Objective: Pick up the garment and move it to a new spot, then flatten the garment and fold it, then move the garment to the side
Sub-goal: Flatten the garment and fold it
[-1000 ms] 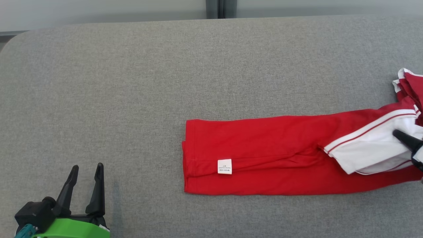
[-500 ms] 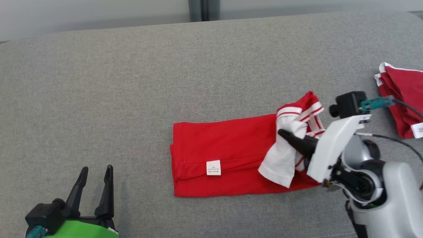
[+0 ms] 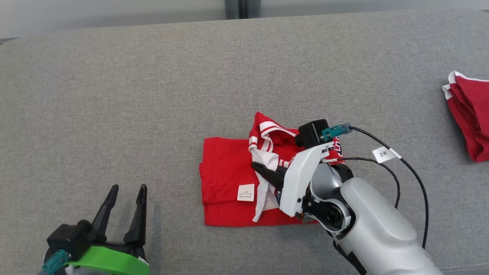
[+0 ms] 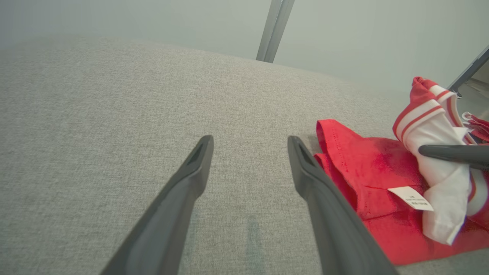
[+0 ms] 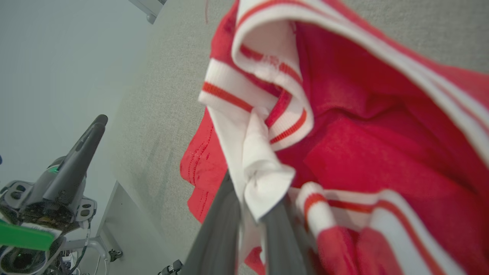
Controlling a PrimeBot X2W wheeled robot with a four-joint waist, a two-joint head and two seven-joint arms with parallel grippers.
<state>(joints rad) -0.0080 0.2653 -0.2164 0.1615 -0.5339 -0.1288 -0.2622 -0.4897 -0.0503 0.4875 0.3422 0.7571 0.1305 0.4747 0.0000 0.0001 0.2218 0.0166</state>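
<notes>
Folding looks roughly midway: the right gripper [image 3: 256,166] pinches the white-striped end, probably a sleeve, of the garment [image 3: 225,168], whose flat red half lies under its fingers, while the left gripper [image 3: 128,188] gapes empty with the garment off to its right; the final fold and the move aside remain.
</notes>
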